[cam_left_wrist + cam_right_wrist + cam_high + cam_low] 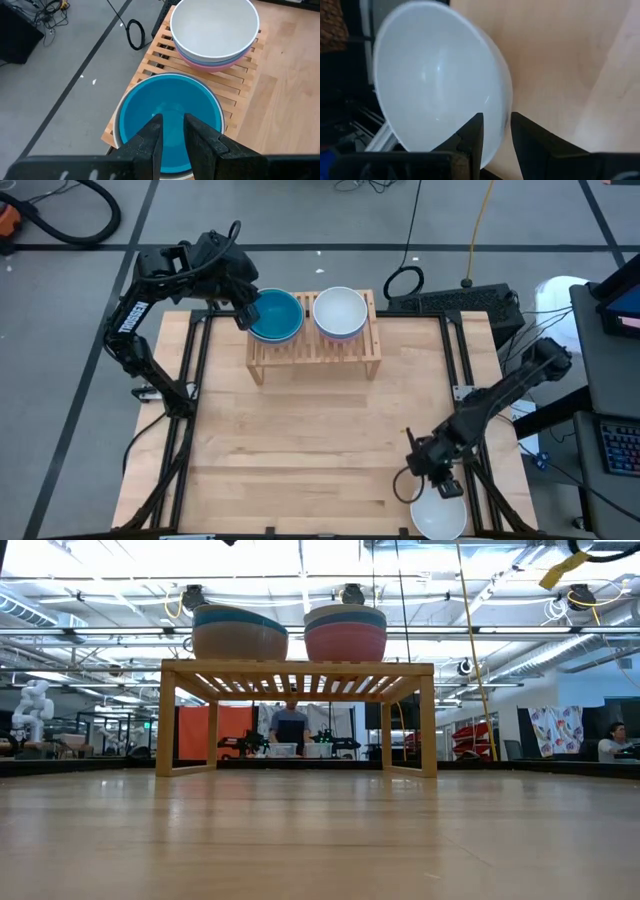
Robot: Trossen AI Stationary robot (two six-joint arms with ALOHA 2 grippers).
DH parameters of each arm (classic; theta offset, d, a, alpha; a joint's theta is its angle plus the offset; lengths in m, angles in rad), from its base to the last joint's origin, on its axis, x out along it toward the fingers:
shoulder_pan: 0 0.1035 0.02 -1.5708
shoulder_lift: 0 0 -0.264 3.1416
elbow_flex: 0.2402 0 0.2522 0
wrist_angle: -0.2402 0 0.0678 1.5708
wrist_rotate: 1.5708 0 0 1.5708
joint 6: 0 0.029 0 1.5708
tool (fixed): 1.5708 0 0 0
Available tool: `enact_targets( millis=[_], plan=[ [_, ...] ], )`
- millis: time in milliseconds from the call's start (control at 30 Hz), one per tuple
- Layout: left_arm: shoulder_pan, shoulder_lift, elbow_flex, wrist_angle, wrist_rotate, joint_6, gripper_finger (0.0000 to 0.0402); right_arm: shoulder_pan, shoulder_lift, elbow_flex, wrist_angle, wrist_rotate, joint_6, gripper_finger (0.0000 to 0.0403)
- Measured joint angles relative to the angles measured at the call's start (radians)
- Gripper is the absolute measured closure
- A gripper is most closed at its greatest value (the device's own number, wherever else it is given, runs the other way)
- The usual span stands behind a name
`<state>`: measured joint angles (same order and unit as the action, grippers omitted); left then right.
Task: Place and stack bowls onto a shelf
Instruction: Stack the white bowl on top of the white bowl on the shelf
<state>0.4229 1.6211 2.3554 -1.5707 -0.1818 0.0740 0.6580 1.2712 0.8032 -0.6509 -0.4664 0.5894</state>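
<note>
At the table's far edge, the shelf (313, 356) carries two stacks of bowls side by side. Left stack: blue bowl (275, 314) on top, nested in a grey-beige one; low view shows a blue rim over the beige wall. Right stack: white bowl (340, 311) on top, pink and pale blue beneath it in the left wrist view. Left gripper (172, 131) hovers over the blue bowl's left rim, fingers nearly pressed together with only a narrow gap, holding nothing. Right gripper (495, 132) sits at the near right table edge, fingers part open at the rim of a tilted white bowl (440, 80), which hangs partly past the tabletop edge.
</note>
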Motion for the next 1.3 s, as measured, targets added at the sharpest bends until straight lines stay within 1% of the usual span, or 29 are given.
enact_targets(
  millis=[167,300,367,433,500,600,633,733,833,967,1100,1200,1300],
  plan=[
    [0.000,0.000,0.000,0.000,0.000,0.000,0.0319,0.043,0.070,0.000,0.020,0.012,-0.008,0.0312],
    [0.000,0.000,0.000,0.000,0.000,0.000,0.0319,0.068,0.126,0.000,0.047,0.117,-0.010,0.0312],
    [0.000,0.000,0.000,0.000,0.000,0.000,0.0319,0.072,0.150,0.000,0.066,0.129,-0.012,0.0314],
    [0.000,0.000,0.000,0.000,0.000,0.000,0.0319,0.071,0.171,0.000,0.077,0.128,-0.022,0.0322],
    [0.000,0.000,0.000,0.000,0.000,0.000,0.0319,0.070,0.187,0.000,0.092,0.127,-0.009,0.0340],
    [0.000,0.000,0.000,0.000,0.000,0.001,0.0319,0.058,0.196,0.000,0.114,0.127,0.046,0.0384],
    [0.000,0.000,0.000,0.000,0.000,0.001,0.0319,0.054,0.197,0.000,0.116,0.128,0.062,0.0393],
    [0.000,0.000,0.000,0.000,0.000,0.000,0.0319,0.045,0.196,0.000,0.129,0.141,0.104,0.0396],
    [0.000,0.000,0.000,0.000,0.000,0.001,0.0319,0.032,0.186,0.000,0.146,0.149,0.104,0.0400],
    [0.000,0.000,0.000,0.000,0.000,0.001,0.0319,-0.023,0.130,0.013,0.138,0.166,0.111,0.0401],
    [0.000,0.000,0.000,0.000,0.000,0.001,0.0319,-0.089,0.058,0.075,0.047,0.274,0.131,0.0401],
    [0.000,0.000,0.000,0.000,0.000,0.001,0.0319,-0.149,0.023,0.156,-0.076,0.345,0.107,0.0402],
    [0.000,0.000,0.000,0.000,0.000,0.001,0.0319,-0.221,0.003,0.258,-0.207,0.367,0.068,0.0402]
  ],
)
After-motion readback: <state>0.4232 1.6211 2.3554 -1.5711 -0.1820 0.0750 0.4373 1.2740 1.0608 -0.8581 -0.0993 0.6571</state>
